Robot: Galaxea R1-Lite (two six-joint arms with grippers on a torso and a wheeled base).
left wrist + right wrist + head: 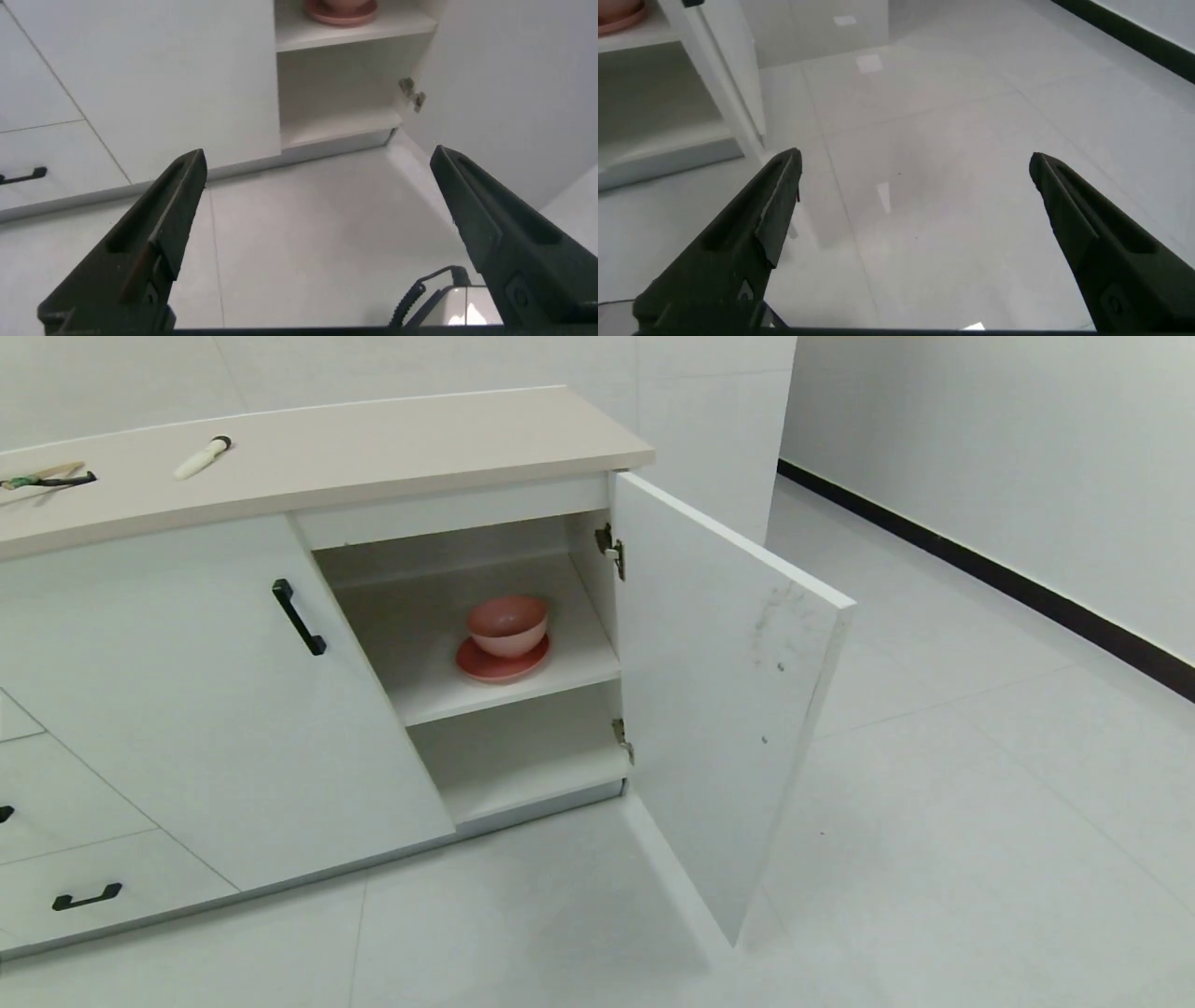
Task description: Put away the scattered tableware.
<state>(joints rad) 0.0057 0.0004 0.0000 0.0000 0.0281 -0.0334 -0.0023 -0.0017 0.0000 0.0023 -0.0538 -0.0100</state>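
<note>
Left pincer [318,163]: jaws spread wide, nothing between them, hanging above tiled floor [308,233]. Dark fingers [163,224] clear of all objects. Cabinet beyond, door [505,75] swung open, hinge [411,91] exposed. Upper shelf [364,35] carries pink plate [342,16] with bowl [338,5] on it, bowl partly cut off. Lower shelf [336,126] visible beneath. Black drawer handle [21,175] on adjoining front. Coiled cable [425,289] near pincer base.

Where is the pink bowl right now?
In the head view, the pink bowl sits on a red plate on the upper shelf of the cabinet, towards the shelf's right side, near the open door.
</note>
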